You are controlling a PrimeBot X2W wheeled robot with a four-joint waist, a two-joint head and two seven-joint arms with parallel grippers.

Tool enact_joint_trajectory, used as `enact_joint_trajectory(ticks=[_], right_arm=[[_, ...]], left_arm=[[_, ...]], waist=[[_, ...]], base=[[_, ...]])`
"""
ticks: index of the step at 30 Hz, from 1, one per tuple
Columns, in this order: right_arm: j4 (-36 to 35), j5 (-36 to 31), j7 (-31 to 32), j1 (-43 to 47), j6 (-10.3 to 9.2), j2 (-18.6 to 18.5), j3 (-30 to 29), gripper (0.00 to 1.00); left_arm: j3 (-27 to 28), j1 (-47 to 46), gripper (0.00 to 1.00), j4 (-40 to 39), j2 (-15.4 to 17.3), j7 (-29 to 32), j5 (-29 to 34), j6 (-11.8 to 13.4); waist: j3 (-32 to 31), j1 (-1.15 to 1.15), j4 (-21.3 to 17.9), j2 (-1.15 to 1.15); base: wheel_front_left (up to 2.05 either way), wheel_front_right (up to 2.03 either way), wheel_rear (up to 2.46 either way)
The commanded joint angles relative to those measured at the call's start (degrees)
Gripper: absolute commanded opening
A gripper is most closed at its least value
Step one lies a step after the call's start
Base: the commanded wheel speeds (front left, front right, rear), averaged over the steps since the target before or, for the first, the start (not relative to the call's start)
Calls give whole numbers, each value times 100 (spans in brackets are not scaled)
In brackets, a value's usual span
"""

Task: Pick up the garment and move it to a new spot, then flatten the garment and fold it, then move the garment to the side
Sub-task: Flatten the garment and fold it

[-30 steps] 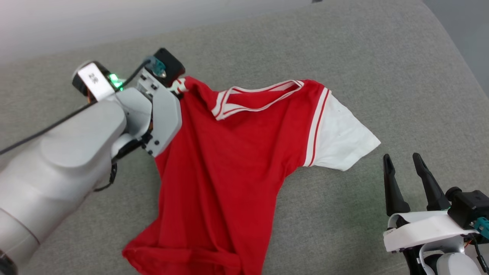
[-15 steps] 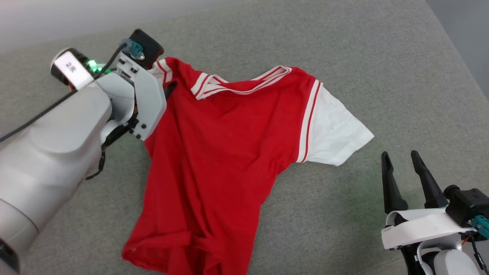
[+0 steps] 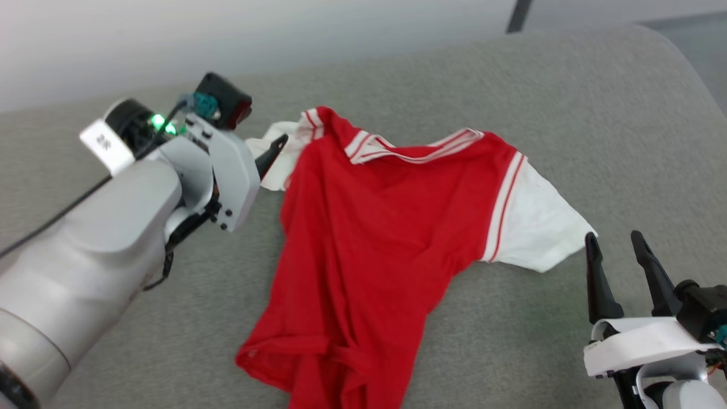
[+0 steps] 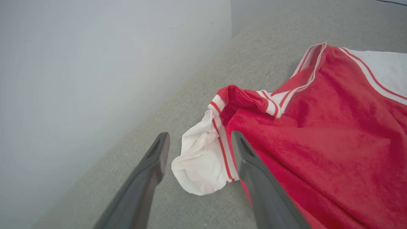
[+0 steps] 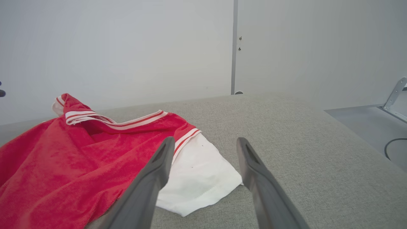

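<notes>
Nearest the robot, at the lower right of the head view, the right gripper [image 3: 613, 236] hangs over the grey woven cushion surface [image 3: 511, 341] with its two dark fingers spread apart and nothing between them. Their tips are just short of the white sleeve [image 3: 539, 233] on that side. Bare cushion runs on to the right of this gripper and past it to the rounded right edge, where the surface drops to a pale grey floor [image 5: 365, 127].

The red jersey-style T-shirt with white sleeves and striped trim [image 3: 369, 227] lies on the cushion about in the middle. Its long axis runs away from the robot, leaning slightly to the right as it goes. The rumpled hem [image 3: 318, 363] is the near end and the red-and-white striped collar [image 3: 414, 150] the far end. The right-side sleeve lies flat, pointing out to the right.

Further back on the left, the left gripper [image 4: 199, 134] is well above the cushion with its fingers parted and gripping nothing. The other white sleeve [image 4: 200, 165] lies crumpled and loose between and just beyond its tips. Open cushion shows to the left of this gripper.

Beyond the collar a strip of bare cushion reaches the far edge, which meets a plain pale wall [image 3: 170, 34] with a dark vertical strip [image 3: 518, 14].
</notes>
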Motion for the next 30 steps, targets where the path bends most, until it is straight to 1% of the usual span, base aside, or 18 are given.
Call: enact_joint_trajectory(ticks=[1,8,13,18,23,27,30], right_arm=[[-53,-25,58,127,-6,-1,-54,100],[-230,-106,191,468,-6,-1,-239,100],[-294,-153,208,768,-6,0,-358,100],[-310,-238,233,901,-6,-11,-442,100],[-349,-280,225,1020,-6,-60,-566,100],[-357,-278,223,1059,-6,-164,-660,100],[-326,-249,238,1029,-6,-277,-759,100]], left_arm=[[8,161,100,13,-3,-113,-30,5],[33,651,100,5,-80,-591,-124,52],[124,1031,100,-150,-113,-918,-274,202],[359,1378,100,-376,12,-1329,-443,455],[609,1760,100,-598,191,-1523,-589,645],[721,1906,100,-797,318,-1568,-543,732],[799,1907,100,-907,420,-1582,-552,764]], waist=[[-445,0,447,0],[-957,0,904,0],[-1301,0,1254,0],[-1435,0,1501,0],[-1488,0,1704,0],[-1474,0,1763,0],[-1413,0,1728,0]], base=[[0,0,0],[0,0,0],[0,0,0],[0,0,0],[0,0,0],[0,0,0],[0,0,0]])
